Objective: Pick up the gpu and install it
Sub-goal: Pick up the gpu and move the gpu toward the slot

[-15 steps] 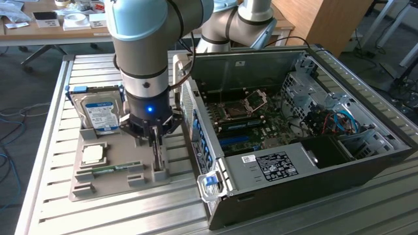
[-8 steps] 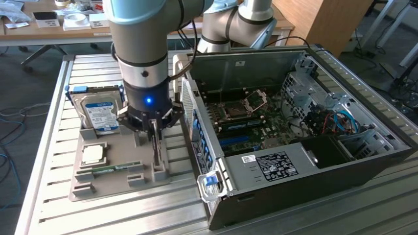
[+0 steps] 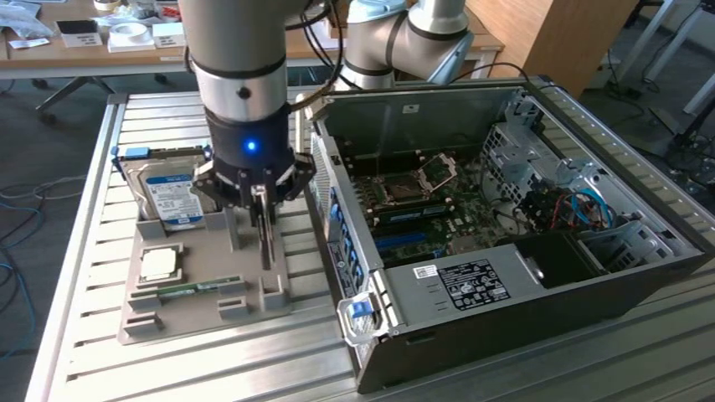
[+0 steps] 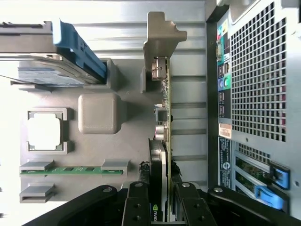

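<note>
One grey tray (image 3: 190, 316), lower left of the exterior view: hard drive (image 3: 167, 197), processor (image 3: 160, 264), memory stick (image 3: 187, 291), and the gpu (image 3: 266, 244) upright on edge, clamped by the partly closed gripper (image 3: 259, 205). Open computer case (image 3: 491, 328) at right.

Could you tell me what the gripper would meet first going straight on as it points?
The gpu, standing on edge directly below the gripper in the tray; it is already clamped between the fingers.
</note>
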